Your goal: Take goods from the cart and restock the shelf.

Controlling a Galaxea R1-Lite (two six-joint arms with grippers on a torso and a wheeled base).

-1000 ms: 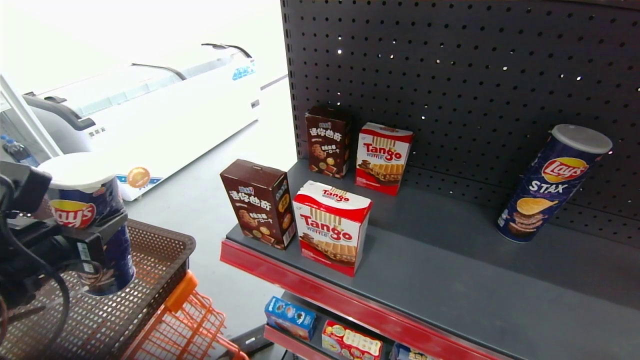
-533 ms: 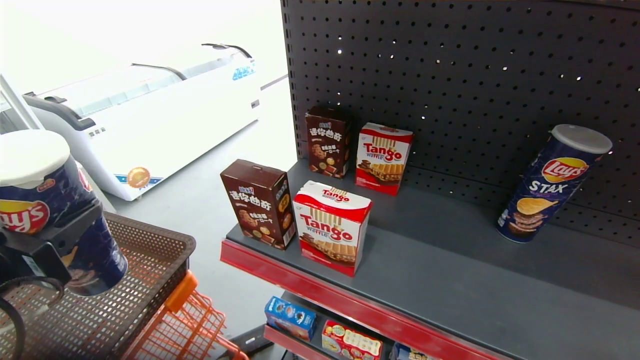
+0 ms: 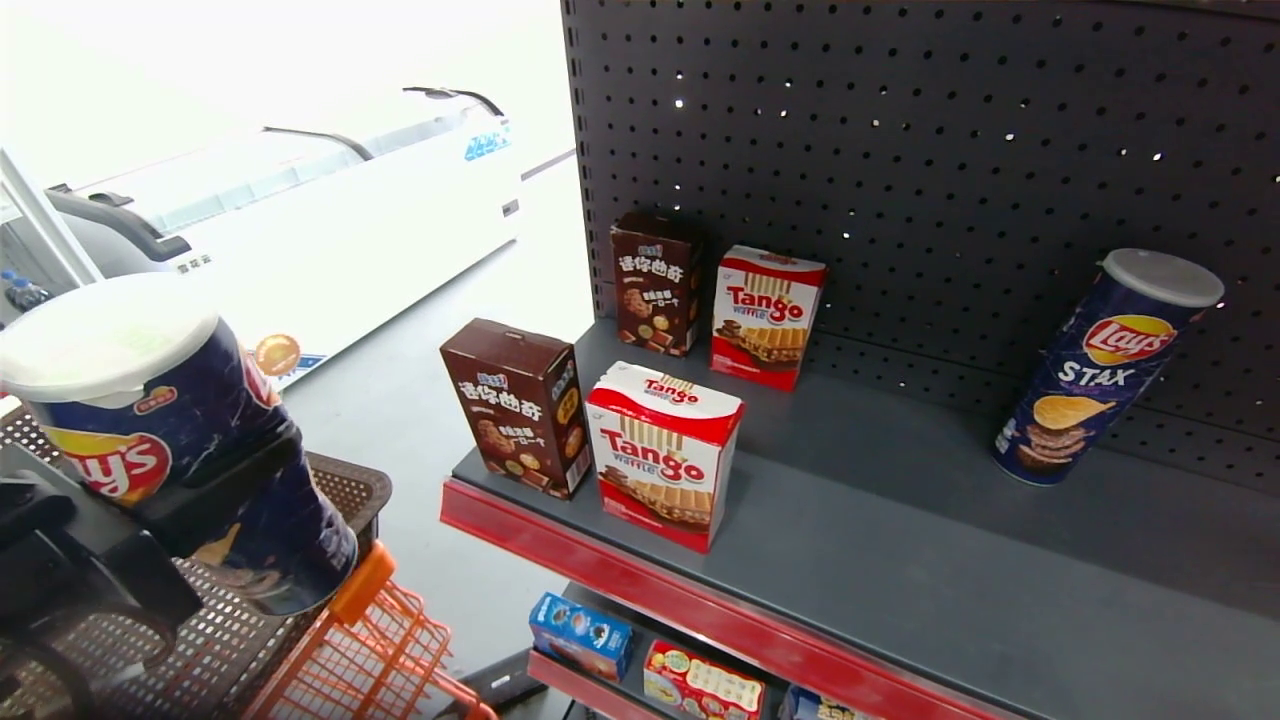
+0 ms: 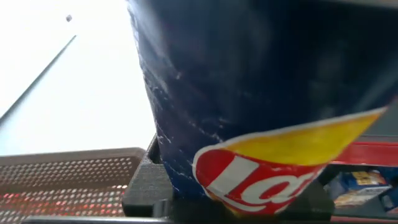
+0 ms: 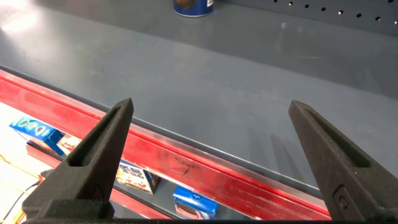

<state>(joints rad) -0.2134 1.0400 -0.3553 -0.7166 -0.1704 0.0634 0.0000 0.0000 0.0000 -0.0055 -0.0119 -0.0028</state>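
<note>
Held can's label: the chip can (image 3: 150, 400) wore a dark blue wrap with a white lid and a red-and-yellow round logo carrying white script; up close (image 4: 249, 81) the logo's red and yellow filled the lower part of the wrap.
My left gripper (image 3: 190, 480): it was clamped across the can's middle, with one black finger (image 3: 225, 465) crossing the front of the wrap.
My left arm's pose: it was low at my left side, holding the can tilted above the cart (image 3: 380, 640). I could not tell whether the can's base cleared the brown mesh basket (image 3: 340, 490).
My right gripper (image 5: 211, 109): its fingers were spread wide with nothing between them, hovering over the shelf (image 5: 217, 74) near its red front strip (image 5: 186, 155).
Shelf stock: a second can (image 3: 1105, 370) with the same blue wrap stood by the pegboard (image 3: 900, 150) at the right. At the left were two brown biscuit boxes (image 3: 520, 405) with white characters, one behind the other. Just right of each was a red-and-white wafer box (image 3: 665, 455).
Lower tier: small packets (image 3: 580, 635) sat below.
Room: a grey floor (image 3: 400, 400) and a white chest freezer (image 3: 300, 230) lay beyond the cart.
</note>
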